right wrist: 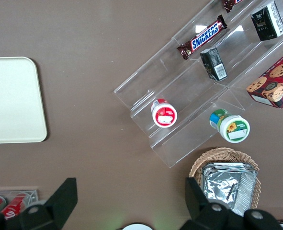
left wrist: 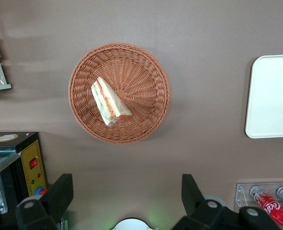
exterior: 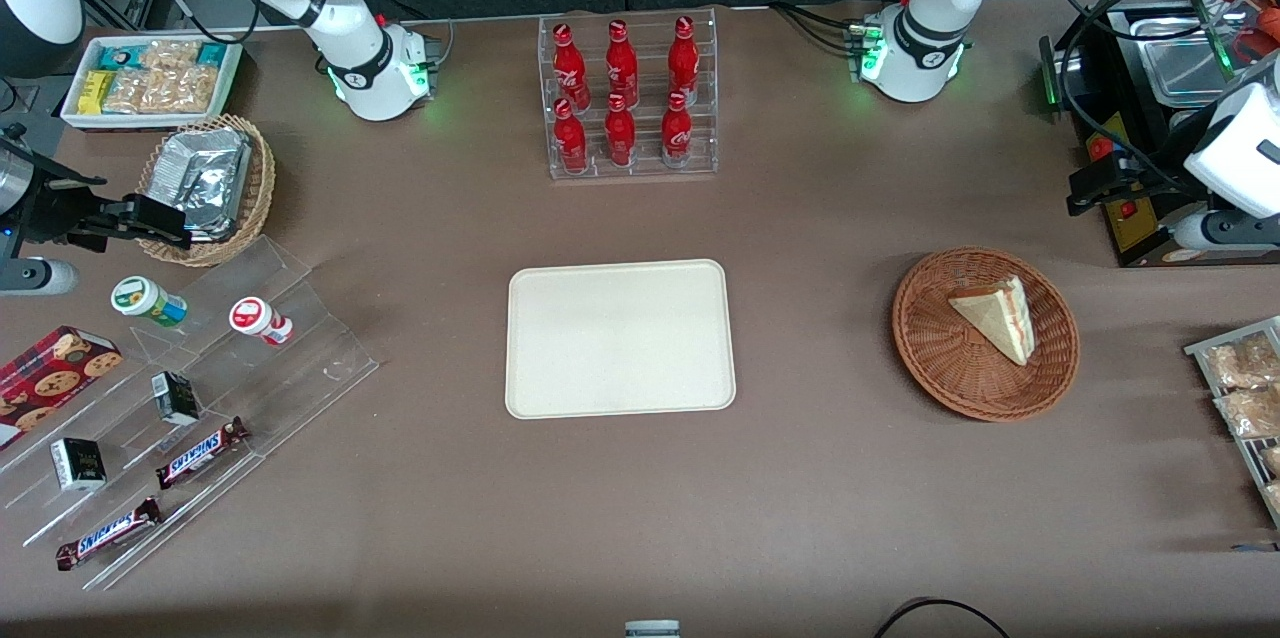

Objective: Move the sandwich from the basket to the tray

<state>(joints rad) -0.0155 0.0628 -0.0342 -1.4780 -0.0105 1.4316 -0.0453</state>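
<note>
One brown table [exterior: 820, 478] carries everything, and lying on it is the tray [exterior: 620, 338], a cream rectangle with rounded corners and a low rim, bare on its surface and set near the middle of the table. The clear rack of red bottles [exterior: 627, 98] stands farther from the front camera than the tray, in line with it. Toward the working arm's end of the table sits the basket [exterior: 985, 333], a round, shallow, reddish-brown wicker bowl, well apart from the tray. The sandwich [exterior: 995, 315] lies inside the basket, a pale triangular wedge resting on the weave, its red-orange and white filling stripe along the cut edge facing the working arm's end.

From the left wrist view the basket [left wrist: 119, 93] appears whole with the sandwich [left wrist: 109, 101] in it, off the centre of the bowl, and a corner of the tray [left wrist: 273, 98] shows too. The gripper [left wrist: 127, 199] hangs high above the table, not over the basket but over bare tabletop beside it, on the side nearer the bottle rack [left wrist: 268, 201]. Its two dark fingers [left wrist: 60, 194] stand wide apart with nothing between them, so the claw is released and touches neither sandwich nor basket.
</note>
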